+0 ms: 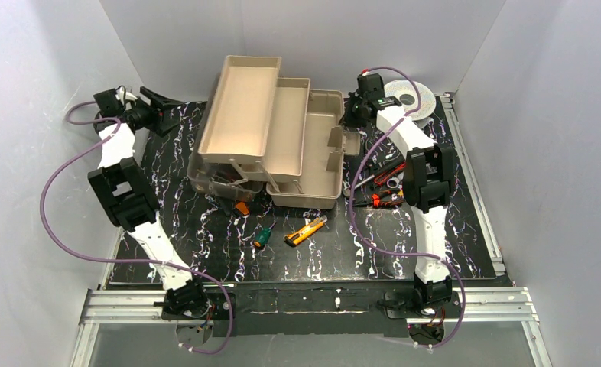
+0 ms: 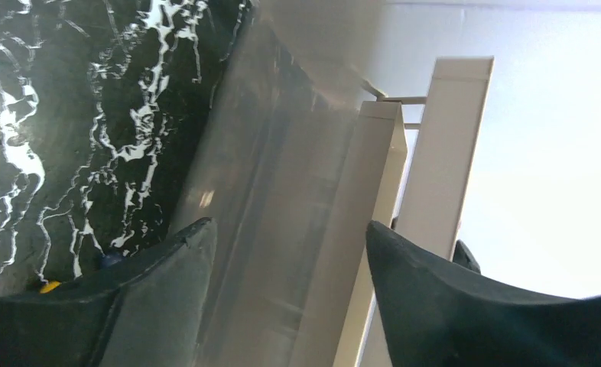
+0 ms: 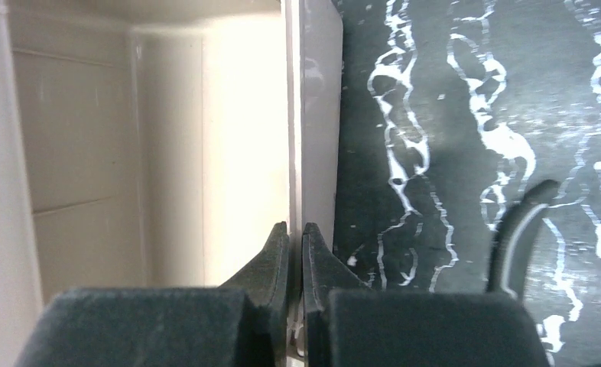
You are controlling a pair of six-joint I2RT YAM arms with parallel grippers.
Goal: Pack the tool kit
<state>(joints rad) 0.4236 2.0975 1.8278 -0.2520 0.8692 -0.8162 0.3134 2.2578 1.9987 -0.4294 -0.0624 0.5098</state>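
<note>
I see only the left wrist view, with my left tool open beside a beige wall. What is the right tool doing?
Observer: The right tool is shut on a thin rim of the toolbox.
Operator: Are any hand tools outside the box?
Observer: Yes, a yellow knife and a green-handled screwdriver lie on the mat in front of it.
Operator: And the fold-out trays?
Observer: They are spread open; the top tray is empty.
</note>
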